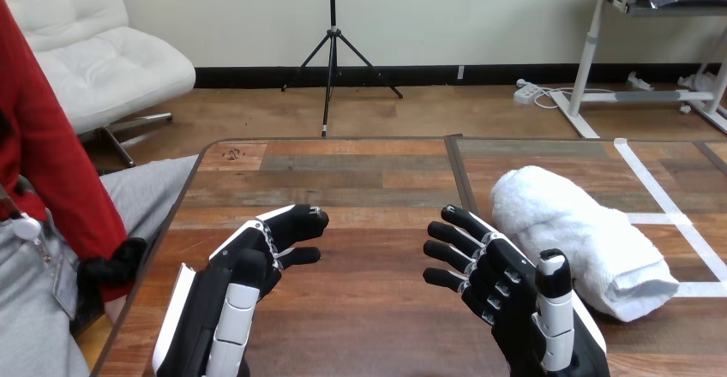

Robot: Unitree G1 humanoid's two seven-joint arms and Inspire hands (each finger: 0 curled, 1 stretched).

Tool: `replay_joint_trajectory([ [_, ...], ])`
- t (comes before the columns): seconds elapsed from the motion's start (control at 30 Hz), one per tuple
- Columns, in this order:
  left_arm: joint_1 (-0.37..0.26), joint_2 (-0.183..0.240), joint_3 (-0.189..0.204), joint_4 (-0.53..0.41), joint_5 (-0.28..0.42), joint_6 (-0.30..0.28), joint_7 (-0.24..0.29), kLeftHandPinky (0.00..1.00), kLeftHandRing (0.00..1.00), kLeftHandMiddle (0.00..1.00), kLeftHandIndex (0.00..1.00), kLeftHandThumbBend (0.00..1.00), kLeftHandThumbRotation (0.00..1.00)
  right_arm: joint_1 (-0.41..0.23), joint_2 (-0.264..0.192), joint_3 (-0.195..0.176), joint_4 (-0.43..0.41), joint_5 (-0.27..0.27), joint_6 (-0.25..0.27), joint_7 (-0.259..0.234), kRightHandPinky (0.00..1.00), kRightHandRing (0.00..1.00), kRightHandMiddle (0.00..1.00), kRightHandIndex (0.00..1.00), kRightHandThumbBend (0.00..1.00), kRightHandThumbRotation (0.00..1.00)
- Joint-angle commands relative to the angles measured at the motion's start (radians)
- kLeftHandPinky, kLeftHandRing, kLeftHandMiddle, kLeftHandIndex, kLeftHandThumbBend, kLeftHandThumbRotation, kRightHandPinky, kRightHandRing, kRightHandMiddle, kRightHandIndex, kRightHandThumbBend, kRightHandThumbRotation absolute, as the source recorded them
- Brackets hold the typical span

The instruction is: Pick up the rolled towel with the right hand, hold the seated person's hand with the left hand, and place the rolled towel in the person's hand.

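Lying diagonally, plump white rolled towel

Wooden table, rolled white towel on its right part amid white tape lines.

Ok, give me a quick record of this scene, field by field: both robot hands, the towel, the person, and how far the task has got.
left hand: open, fingers relaxed, over the table left of centre, holding nothing
right hand: open, fingers spread, just left of the towel, holding nothing
rolled towel: white, lying on the table's right part
person: seated at the view's left, off the table's left edge, apart from both robot hands
task stage: towel not yet picked up
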Motion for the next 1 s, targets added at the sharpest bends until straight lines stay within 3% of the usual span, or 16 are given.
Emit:
replay_joint_trajectory([
  [0.0,-0.049,-0.026,0.010,-0.032,-0.004,-0.014,0.000,0.71,0.78,0.75,0.70,0.74,1.00,-0.101,-0.011,-0.013,0.013,-0.009,-0.013,0.002,0.80,0.86,0.87,0.88,1.00,1.00],
  [0.33,-0.060,-0.027,0.005,-0.031,-0.012,-0.010,-0.006,0.71,0.78,0.74,0.70,0.74,1.00,-0.232,-0.044,-0.042,0.102,-0.036,-0.013,0.007,0.85,0.86,0.87,0.87,1.00,1.00],
  [0.63,-0.067,-0.035,0.006,-0.023,-0.001,-0.009,0.004,0.71,0.78,0.74,0.70,0.73,1.00,-0.378,-0.081,-0.056,0.205,-0.102,-0.028,-0.021,0.87,0.89,0.89,0.89,1.00,1.00],
  [0.97,-0.073,-0.031,0.005,-0.021,-0.001,-0.008,0.001,0.71,0.78,0.75,0.70,0.72,1.00,-0.560,-0.125,-0.076,0.363,-0.215,-0.062,-0.102,0.88,0.91,0.91,0.91,1.00,1.00],
])
